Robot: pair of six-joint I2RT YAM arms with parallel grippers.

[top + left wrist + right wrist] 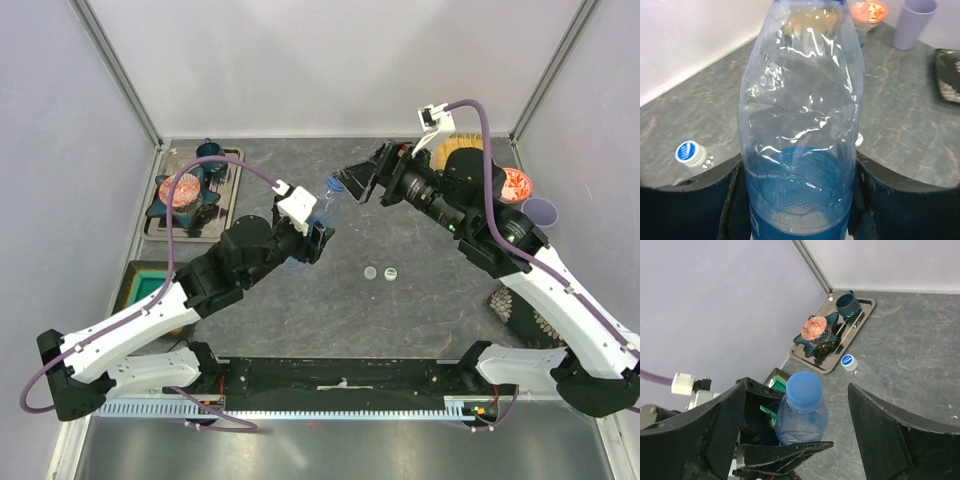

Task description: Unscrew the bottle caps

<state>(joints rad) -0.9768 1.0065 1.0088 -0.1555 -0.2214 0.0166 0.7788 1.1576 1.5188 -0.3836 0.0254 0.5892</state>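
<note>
Because a cap only turns against a body that cannot, the left gripper (308,240) reaches out from the near edge of the desk (420,310) and pinches the blue-labelled bottle (325,212) round its lower body. Its fingers press into the plastic on both sides, holding the bottle up off the surface over the middle of the desk. Just right of it, two loose caps (370,272) lie flat on the desk.

The bottle's long axis is tilted: base toward the near left, blue cap (804,390) aimed up and toward the far-right corner. That seems meant to offer the top squarely to the other arm. The right gripper (797,387) sits on that side with fingers spread wide, one either side of the cap and clear of it, so nothing is gripped there yet.

Beyond, toward the far-left corner, a small capped bottle (847,361) lies beside a tray (869,304). A lilac cup (540,210) stands at the right edge.
</note>
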